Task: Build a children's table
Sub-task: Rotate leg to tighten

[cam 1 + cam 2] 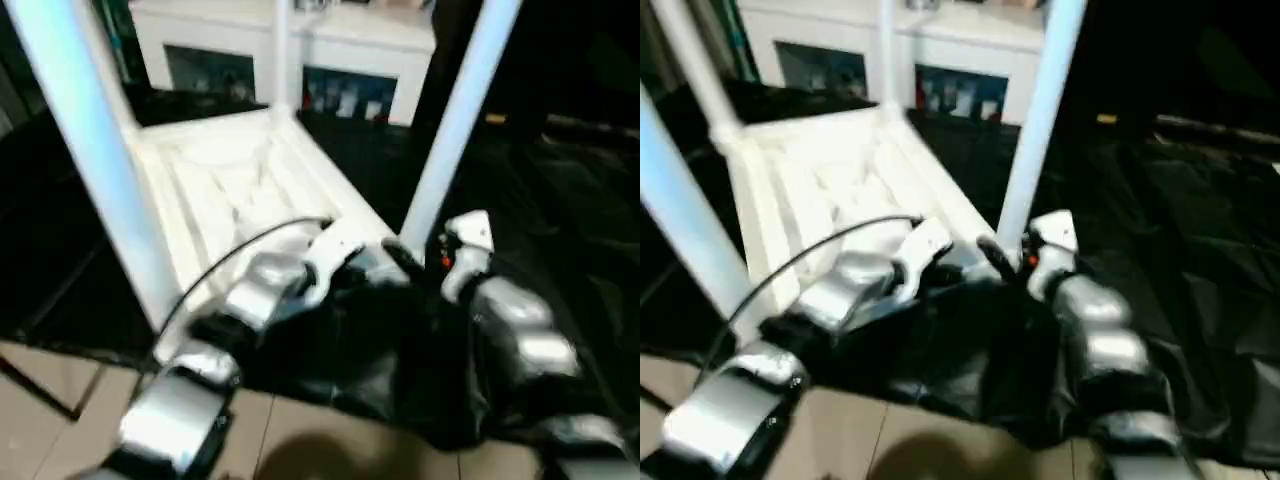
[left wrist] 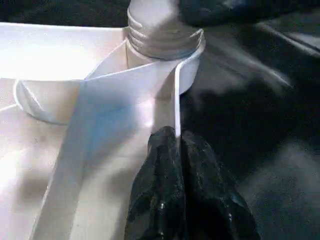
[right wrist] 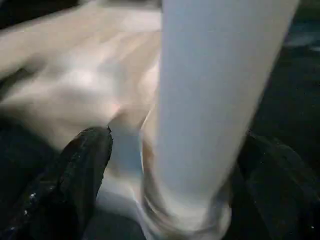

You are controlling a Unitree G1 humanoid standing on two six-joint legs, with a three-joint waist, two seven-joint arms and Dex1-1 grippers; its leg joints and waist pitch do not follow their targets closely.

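I see the table (image 1: 235, 185) lying upside down on the black cloth (image 1: 560, 200), its legs sticking up. Behind the table stands a white cabinet (image 1: 290, 60). In front of it, tan floor (image 1: 40, 400) shows past the cloth. My left gripper (image 2: 177, 150) has its fingers pressed together against the table's thin rim, by a corner socket. My right gripper (image 3: 170, 165) has fingers (image 3: 75, 175) spread wide on both sides of a leg (image 3: 215, 100). The left wrist view shows that leg's threaded end in the socket
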